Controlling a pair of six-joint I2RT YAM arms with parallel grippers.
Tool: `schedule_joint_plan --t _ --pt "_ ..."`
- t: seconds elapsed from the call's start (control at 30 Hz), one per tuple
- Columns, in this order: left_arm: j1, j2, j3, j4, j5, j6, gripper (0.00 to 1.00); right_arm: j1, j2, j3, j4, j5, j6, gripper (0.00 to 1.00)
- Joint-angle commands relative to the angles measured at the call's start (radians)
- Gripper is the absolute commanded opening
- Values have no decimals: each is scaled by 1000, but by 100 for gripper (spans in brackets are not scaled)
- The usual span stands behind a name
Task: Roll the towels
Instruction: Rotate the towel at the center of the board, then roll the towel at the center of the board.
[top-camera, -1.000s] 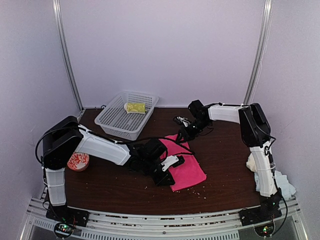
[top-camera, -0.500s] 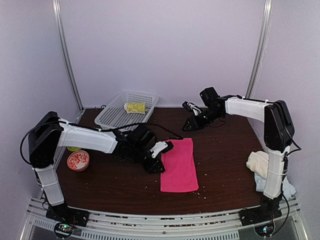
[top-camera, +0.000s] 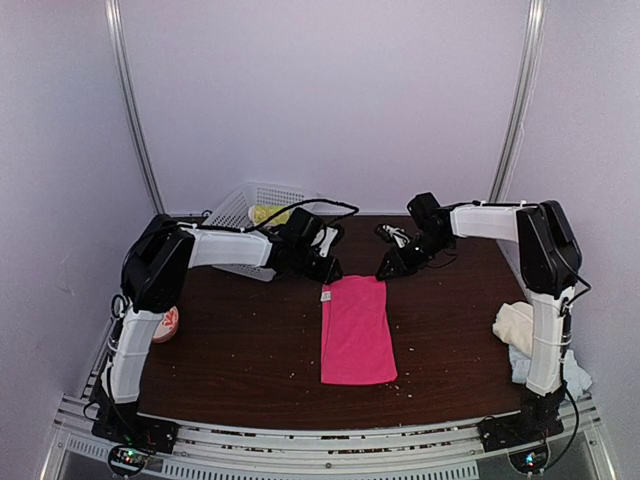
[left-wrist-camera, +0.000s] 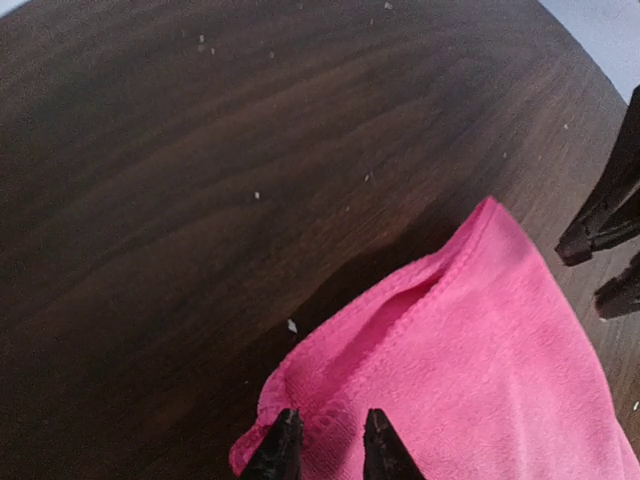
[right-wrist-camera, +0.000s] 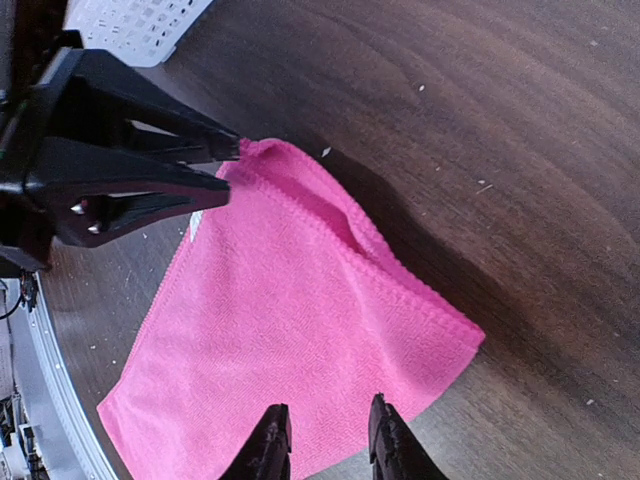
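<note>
Carefully: my left gripper (left-wrist-camera: 325, 445) and right gripper (right-wrist-camera: 325, 440) sit narrow at the far corners of the pink towel (top-camera: 355, 330), grip unclear; I'd pinch both evenly, then roll tight toward its near edge.

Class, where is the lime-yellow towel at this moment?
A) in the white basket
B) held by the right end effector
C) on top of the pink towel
A: the lime-yellow towel lies inside the white basket at the back left.
</note>
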Motion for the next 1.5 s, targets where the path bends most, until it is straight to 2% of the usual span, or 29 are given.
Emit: schedule_joint_plan --t 0.0,0.13,0.23,0.37,0.57,0.73,0.97,1.0,1.07,1.1,1.13,1.17,1.27,1.33,1.4,1.47 --pt "-2 24 -21 36 75 -26 21 16 41 17 -45 -75 -43 27" --pt "-2 5 -101 60 82 -13 21 23 72 8 -30 -79 -52 29" --pt "0 -17 -142 -6 -72 -57 18 23 125 53 -40 -1 -39 28" --pt "14 -101 -258 30 -172 -108 18 19 142 53 1 94 8 29" --pt "16 -144 -281 81 -106 -73 22 23 92 95 -46 -104 -46 31" --pt "8 -252 -293 97 -93 0 26 8 -57 100 -99 -134 -110 34" --pt "-108 -551 -460 92 -139 283 35 -71 -386 -48 -26 39 -139 36" --pt "-146 -582 -496 86 -155 326 38 -85 -436 -98 16 77 -128 37" --pt "-216 -629 -538 67 -183 418 48 -108 -542 -200 141 174 -87 48" --pt "-257 -640 -548 53 -197 467 50 -120 -586 -265 216 236 -64 60" --pt "-296 -640 -551 30 -212 505 50 -135 -619 -326 289 274 -36 88" --pt "-329 -635 -551 3 -217 537 50 -151 -634 -374 364 313 8 99" --pt "-411 -595 -530 -49 -193 594 50 -192 -581 -396 280 168 -59 100" --pt "-446 -556 -507 -78 -158 605 50 -193 -537 -386 216 102 -121 93" --pt "-471 -508 -481 -105 -123 606 48 -193 -544 -449 262 59 -147 87" --pt "-488 -455 -463 -113 -107 595 46 -194 -586 -545 372 44 -135 85"
